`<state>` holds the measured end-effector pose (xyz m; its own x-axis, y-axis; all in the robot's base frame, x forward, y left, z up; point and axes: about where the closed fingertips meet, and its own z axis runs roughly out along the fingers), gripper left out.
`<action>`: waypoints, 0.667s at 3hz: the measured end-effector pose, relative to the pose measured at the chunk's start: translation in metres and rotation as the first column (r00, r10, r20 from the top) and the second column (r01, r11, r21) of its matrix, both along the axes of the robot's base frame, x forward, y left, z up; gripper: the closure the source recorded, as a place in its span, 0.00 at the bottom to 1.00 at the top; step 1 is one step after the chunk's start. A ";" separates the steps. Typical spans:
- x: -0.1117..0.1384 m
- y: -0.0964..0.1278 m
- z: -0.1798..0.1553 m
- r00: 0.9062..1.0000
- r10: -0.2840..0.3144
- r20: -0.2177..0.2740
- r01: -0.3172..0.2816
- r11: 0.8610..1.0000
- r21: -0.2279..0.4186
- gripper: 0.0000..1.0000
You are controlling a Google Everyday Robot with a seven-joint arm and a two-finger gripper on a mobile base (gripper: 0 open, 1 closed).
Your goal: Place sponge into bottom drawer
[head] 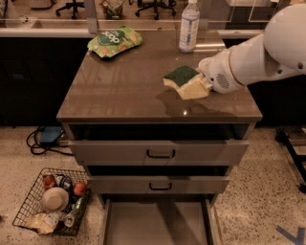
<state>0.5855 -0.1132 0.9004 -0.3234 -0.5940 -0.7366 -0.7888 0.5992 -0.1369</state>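
Now | two-finger gripper (pixel 204 82) over brown countertop (pixel 124 91) is pinching green-topped yellow foam sponge (pixel 184 80) by one end | light, squashy | grey bottom drawer (pixel 155 222) lying open

gripper (pixel 204 82) grips sponge (pixel 182 76) above right countertop (pixel 124 86) | bottle (pixel 189 21) near behind, snack bag (pixel 114 42) well apart back-left | bottom drawer (pixel 158 225) pulled out, open from above | two upper drawers (pixel 160 152) ajar, overhanging its rear | wire basket (pixel 36 217) on floor, left of it

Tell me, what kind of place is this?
Probably an office or lab: rolling chairs behind, a snack bag and water bottle on a drawer cabinet, the gripper holding a sponge above its top.
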 end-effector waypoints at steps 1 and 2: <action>-0.044 -0.028 -0.031 0.999 -0.008 -0.052 0.012 0.998 0.065 1.00; -0.089 -0.065 -0.054 0.997 -0.044 -0.061 0.052 0.989 0.142 1.00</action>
<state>0.4963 -0.1780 0.8461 -0.3934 -0.4664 -0.7923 -0.7625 0.6469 -0.0023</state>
